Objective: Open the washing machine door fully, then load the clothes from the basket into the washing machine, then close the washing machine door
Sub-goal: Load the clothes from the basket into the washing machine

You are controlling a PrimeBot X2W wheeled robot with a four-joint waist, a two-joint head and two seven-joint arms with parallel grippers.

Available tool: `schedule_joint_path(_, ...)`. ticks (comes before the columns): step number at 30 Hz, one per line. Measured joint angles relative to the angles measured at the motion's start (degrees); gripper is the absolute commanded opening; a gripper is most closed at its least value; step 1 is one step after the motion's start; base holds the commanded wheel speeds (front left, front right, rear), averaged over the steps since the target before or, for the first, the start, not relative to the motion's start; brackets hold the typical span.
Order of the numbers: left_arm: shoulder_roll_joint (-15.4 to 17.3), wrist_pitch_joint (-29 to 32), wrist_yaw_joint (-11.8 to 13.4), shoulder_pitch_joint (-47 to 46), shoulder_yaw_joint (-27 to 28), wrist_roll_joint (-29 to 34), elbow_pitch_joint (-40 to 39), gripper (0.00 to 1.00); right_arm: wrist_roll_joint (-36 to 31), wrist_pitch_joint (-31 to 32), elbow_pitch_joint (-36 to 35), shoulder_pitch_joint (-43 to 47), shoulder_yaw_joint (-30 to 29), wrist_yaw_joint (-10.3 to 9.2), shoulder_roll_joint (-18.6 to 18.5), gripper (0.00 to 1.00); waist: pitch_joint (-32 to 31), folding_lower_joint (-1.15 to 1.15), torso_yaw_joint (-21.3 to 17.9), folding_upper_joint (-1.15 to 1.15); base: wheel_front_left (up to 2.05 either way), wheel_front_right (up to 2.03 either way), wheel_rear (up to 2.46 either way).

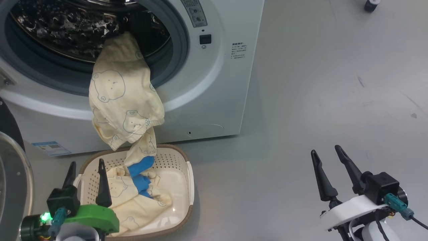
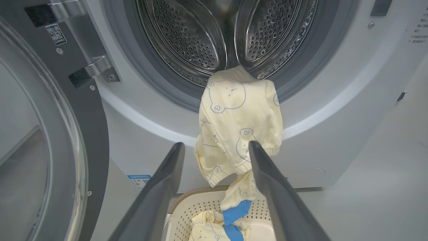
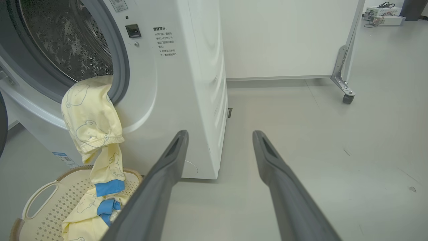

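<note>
Clothes hang from the washer mouth at upper left, trailing into the basket at lower left (door open, left edge). Left gripper and right gripper fingers spread, empty.

The washing machine and the washing machine door beside it are running off the head view's left edge. Its printed notice is showing too small to read. The left tool is hiding part of the basket.
</note>
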Motion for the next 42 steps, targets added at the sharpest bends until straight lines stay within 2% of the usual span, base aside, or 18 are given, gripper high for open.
schedule_joint_path(7, 0.1, 0.0, 0.0, 4.0, -1.1, -0.8, -0.4, 1.0, 0.0, 0.0, 0.0, 1.7, 0.5, 0.0, 0.6, 1.0, -4.0, 0.0, -0.5, 0.0, 0.0, 0.0, 0.0)
schedule_joint_path(13, 0.1, 0.0, 0.0, 4.5, -1.6, -0.9, -1.4, 1.0, 0.0, 0.0, -0.7, 2.1, 0.5, 0.0, 0.7, 1.0, -4.7, 0.0, -1.3, 0.0, 0.0, 0.0, 0.0)
schedule_joint_path(33, 0.2, 0.0, 0.7, 4.7, -4.1, -2.4, -3.1, 1.0, 0.0, 0.0, -2.8, 2.8, 0.3, 0.0, 1.0, 1.0, -2.7, 0.0, -1.5, 0.0, 0.0, 0.0, 0.0)
schedule_joint_path(36, 0.2, 1.4, 0.7, 4.6, -5.1, -4.5, -2.5, 1.0, 0.0, 0.0, -3.3, 2.8, 0.2, 0.0, 1.0, 1.0, -1.9, 0.0, -1.3, 0.0, 0.0, 0.0, 0.0)
schedule_joint_path(42, 0.3, 4.7, 0.3, 2.7, -7.0, -4.7, 0.3, 1.0, -0.1, 0.0, -4.7, 2.5, 0.3, 0.0, 0.7, 1.0, 0.5, 0.0, -0.9, 0.0, 0.0, 0.0, 0.0)
